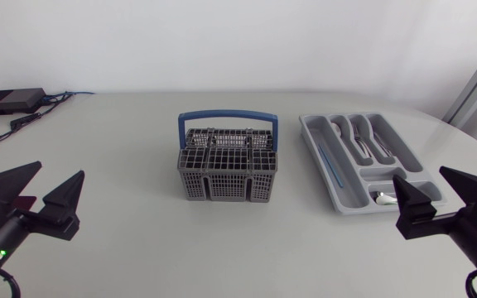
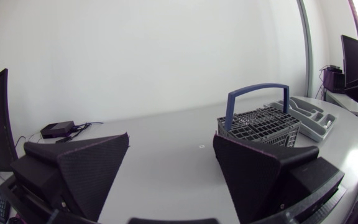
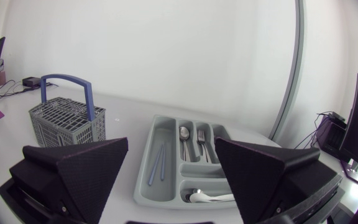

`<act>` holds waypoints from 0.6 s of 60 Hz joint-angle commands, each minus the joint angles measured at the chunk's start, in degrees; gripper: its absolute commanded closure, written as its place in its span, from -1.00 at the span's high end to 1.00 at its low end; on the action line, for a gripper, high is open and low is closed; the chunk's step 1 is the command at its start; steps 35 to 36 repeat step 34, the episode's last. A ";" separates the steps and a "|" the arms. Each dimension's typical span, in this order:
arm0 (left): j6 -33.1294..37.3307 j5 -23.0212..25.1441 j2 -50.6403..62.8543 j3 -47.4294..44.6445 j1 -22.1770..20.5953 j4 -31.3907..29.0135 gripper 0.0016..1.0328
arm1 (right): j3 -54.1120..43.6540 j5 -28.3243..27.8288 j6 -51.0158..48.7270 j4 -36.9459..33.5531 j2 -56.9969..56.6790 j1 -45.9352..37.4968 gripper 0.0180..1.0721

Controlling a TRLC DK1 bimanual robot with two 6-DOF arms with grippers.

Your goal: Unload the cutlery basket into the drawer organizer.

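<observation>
Can't read any print on the black box (image 1: 11,100) way over at the far left back of the table (image 1: 139,240), with cables (image 1: 56,98) trailing off it.

Next along, the left gripper (image 1: 60,170), down by the front left edge with fingers spread wide, pinching nothing.

Then the basket (image 1: 226,161), smack mid-table: grey grid with a blue handle (image 1: 226,118) standing upright. Sits well apart from both grippers, ahead of the left one and out past its right finger. Can't tell through the grid top what's inside, and can't make out any label on it.

Just right of that, the organizer (image 1: 313,141), grey, turned at a slight angle, near the basket but not touching. Holds metal cutlery (image 1: 363,136) in the back slots, thin blue sticks (image 1: 328,161) in the long slot on the basket side, and a white spoon (image 1: 385,197) in the front slot.

Last, the right gripper (image 1: 421,175), also wide apart and empty, right by the organizer's near end. Seen from its wrist, lines up with the organizer straight ahead between the fingers.
</observation>
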 commanded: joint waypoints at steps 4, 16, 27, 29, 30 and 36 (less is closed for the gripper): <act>-3.88 -1.83 -4.06 -4.46 0.68 1.66 0.94 | -4.65 1.70 4.14 2.74 -3.82 0.76 0.92; -7.30 -4.33 -9.81 -9.75 0.98 3.11 0.94 | -10.14 3.97 7.48 6.13 -9.32 1.29 0.92; -8.19 -4.97 -11.29 -11.11 1.06 3.49 0.94 | -11.55 4.56 8.34 7.01 -10.74 1.43 0.92; -8.19 -4.97 -11.29 -11.11 1.06 3.49 0.94 | -11.55 4.56 8.34 7.01 -10.74 1.43 0.92; -8.19 -4.97 -11.29 -11.11 1.06 3.49 0.94 | -11.55 4.56 8.34 7.01 -10.74 1.43 0.92; -8.19 -4.97 -11.29 -11.11 1.06 3.49 0.94 | -11.55 4.56 8.34 7.01 -10.74 1.43 0.92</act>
